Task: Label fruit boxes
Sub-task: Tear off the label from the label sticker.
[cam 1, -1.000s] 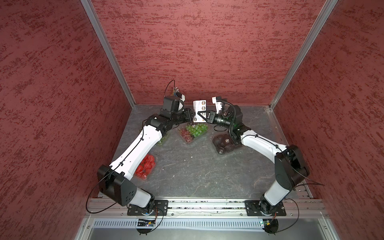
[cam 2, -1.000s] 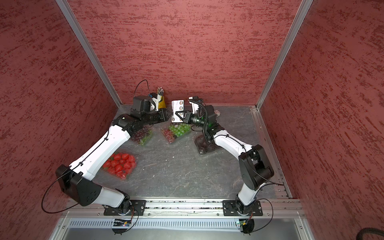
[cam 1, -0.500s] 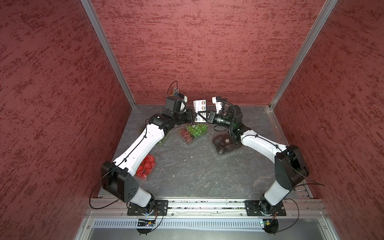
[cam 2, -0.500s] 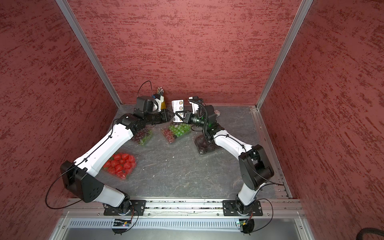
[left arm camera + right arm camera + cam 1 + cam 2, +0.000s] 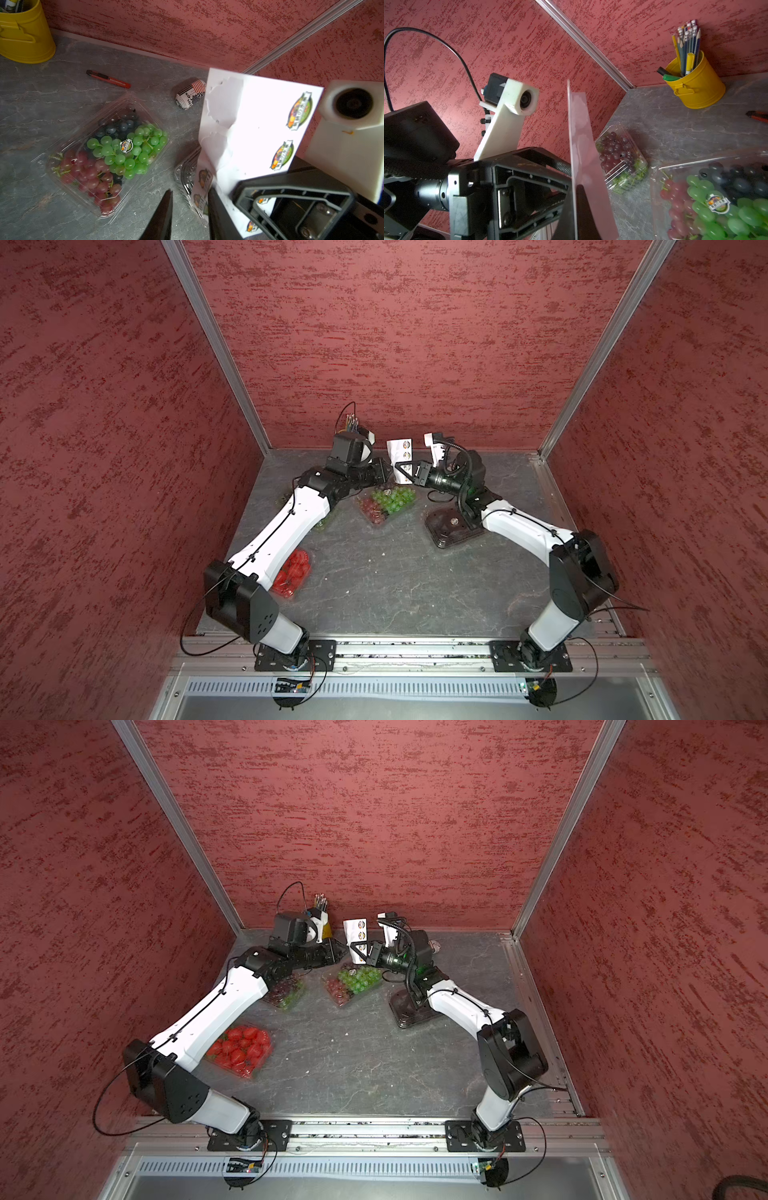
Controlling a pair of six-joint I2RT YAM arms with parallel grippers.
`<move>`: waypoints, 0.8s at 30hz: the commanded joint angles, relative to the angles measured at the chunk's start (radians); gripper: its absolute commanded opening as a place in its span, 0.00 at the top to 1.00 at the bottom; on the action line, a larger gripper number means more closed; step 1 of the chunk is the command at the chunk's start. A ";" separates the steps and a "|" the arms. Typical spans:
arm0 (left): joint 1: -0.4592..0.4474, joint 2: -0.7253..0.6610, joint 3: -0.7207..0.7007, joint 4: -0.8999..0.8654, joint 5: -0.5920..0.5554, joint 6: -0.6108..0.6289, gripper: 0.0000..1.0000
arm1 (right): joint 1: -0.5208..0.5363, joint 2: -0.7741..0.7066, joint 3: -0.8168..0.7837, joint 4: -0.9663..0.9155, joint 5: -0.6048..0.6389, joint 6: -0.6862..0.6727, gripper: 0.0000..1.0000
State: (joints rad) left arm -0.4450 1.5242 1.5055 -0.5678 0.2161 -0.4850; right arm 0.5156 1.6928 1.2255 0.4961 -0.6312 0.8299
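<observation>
The right gripper [image 5: 575, 203] was clamped on the lower edge of the sheet [image 5: 249, 124], holding it upright above the table [image 5: 395, 580]. The left gripper [image 5: 189, 190], jaws partly apart with nothing between, had one finger at the sheet's side edge. The mixed grapes [image 5: 108, 153] lay just below, dark grapes [image 5: 616, 153] under the left arm [image 5: 216, 1011], black tray [image 5: 449, 529] under the right arm [image 5: 519, 531], and strawberries [image 5: 241, 1050] well apart toward the front, with bare table between.

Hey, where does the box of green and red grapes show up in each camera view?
Top view: green-and-red grape punnet, centre-back of the table, just below the sticker sheet.
Top view: the punnet, same spot.
Left wrist: punnet between the yellow pencil cup and the sheet.
Right wrist: punnet cut off by the frame, beside the dark grape punnet.
Shared landmark: the sticker sheet.
</observation>
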 commanded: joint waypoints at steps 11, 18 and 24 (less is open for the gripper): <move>0.003 -0.015 0.015 0.053 0.006 -0.004 0.72 | 0.010 0.006 0.037 0.041 -0.022 0.014 1.00; 0.003 -0.009 0.015 0.059 0.018 -0.001 0.80 | 0.011 0.011 0.039 0.044 -0.025 0.016 1.00; 0.003 -0.007 0.016 0.061 0.018 -0.001 0.92 | 0.010 0.014 0.040 0.043 -0.028 0.015 1.00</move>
State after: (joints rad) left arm -0.4450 1.5242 1.5074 -0.5358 0.2302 -0.4915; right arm 0.5156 1.6985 1.2316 0.5068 -0.6407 0.8345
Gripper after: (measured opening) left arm 0.088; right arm 0.044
